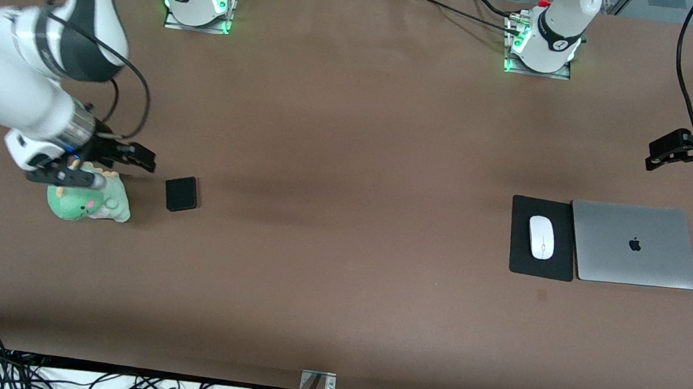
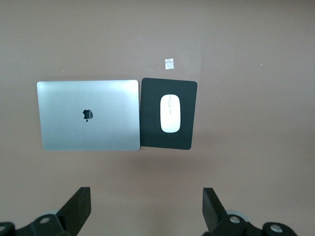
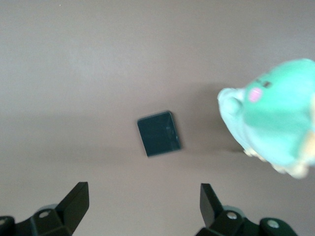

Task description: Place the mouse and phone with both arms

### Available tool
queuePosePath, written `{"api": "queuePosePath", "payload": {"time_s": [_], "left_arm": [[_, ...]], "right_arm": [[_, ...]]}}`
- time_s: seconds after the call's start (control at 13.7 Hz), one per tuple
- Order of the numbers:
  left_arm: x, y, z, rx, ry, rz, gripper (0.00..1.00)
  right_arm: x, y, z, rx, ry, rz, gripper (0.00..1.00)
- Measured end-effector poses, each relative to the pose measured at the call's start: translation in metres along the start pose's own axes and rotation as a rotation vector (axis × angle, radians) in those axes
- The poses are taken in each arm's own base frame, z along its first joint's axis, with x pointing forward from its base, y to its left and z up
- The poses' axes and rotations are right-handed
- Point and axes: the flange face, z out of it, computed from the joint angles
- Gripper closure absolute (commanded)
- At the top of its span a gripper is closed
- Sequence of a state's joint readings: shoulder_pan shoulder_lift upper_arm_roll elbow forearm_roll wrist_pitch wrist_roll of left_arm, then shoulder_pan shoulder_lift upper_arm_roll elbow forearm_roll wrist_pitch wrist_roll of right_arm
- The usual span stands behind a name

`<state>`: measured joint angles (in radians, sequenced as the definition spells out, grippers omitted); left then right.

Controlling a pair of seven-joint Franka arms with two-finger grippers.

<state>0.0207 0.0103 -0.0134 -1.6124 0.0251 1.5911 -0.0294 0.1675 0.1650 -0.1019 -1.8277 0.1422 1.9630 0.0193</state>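
At the left of the front frame, the small black square slab phone [image 1: 181, 194] lies just beside the right claw [image 1: 105, 168], spread empty over the green plush toy [image 1: 88, 201], while the left claw [image 1: 677, 152], also spread, hangs at the right edge clear of the glossy white oval mouse [image 1: 540, 237].

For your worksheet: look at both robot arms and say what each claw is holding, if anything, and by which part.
Nothing is held. The left claw is open above the table near the laptop; the right claw is open over the green plush toy.
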Motion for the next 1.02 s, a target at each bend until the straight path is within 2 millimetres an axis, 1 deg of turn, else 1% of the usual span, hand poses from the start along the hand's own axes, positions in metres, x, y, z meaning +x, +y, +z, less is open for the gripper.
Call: {"api": "queuePosePath", "payload": {"time_s": [0.15, 0.36, 0.51, 0.58, 0.73, 0.95, 1.02], "left_arm": [[0.002, 0.003, -0.003, -0.009, 0.007, 0.003, 0.00], [0.013, 0.012, -0.014, -0.020, 0.037, 0.018, 0.00], [0.019, 0.013, -0.017, -0.021, 0.047, 0.019, 0.00], [0.022, 0.013, -0.014, -0.021, 0.043, 0.019, 0.00], [0.026, 0.013, -0.008, -0.021, 0.033, 0.018, 0.00], [0.029, 0.007, -0.007, -0.021, 0.031, 0.008, 0.00], [0.029, 0.006, -0.007, -0.021, 0.033, 0.006, 0.00]], "right_arm": [[-0.019, 0.021, -0.043, 0.012, -0.002, 0.013, 0.00], [-0.048, 0.047, -0.100, -0.008, 0.010, 0.031, 0.00], [-0.064, 0.054, -0.131, -0.016, 0.020, 0.038, 0.00], [-0.070, 0.055, -0.141, -0.022, 0.020, 0.037, 0.00], [-0.078, 0.056, -0.154, -0.043, 0.021, 0.031, 0.00], [-0.081, 0.053, -0.165, -0.051, 0.023, 0.026, 0.00], [-0.081, 0.050, -0.173, -0.051, 0.038, 0.021, 0.00]]}}
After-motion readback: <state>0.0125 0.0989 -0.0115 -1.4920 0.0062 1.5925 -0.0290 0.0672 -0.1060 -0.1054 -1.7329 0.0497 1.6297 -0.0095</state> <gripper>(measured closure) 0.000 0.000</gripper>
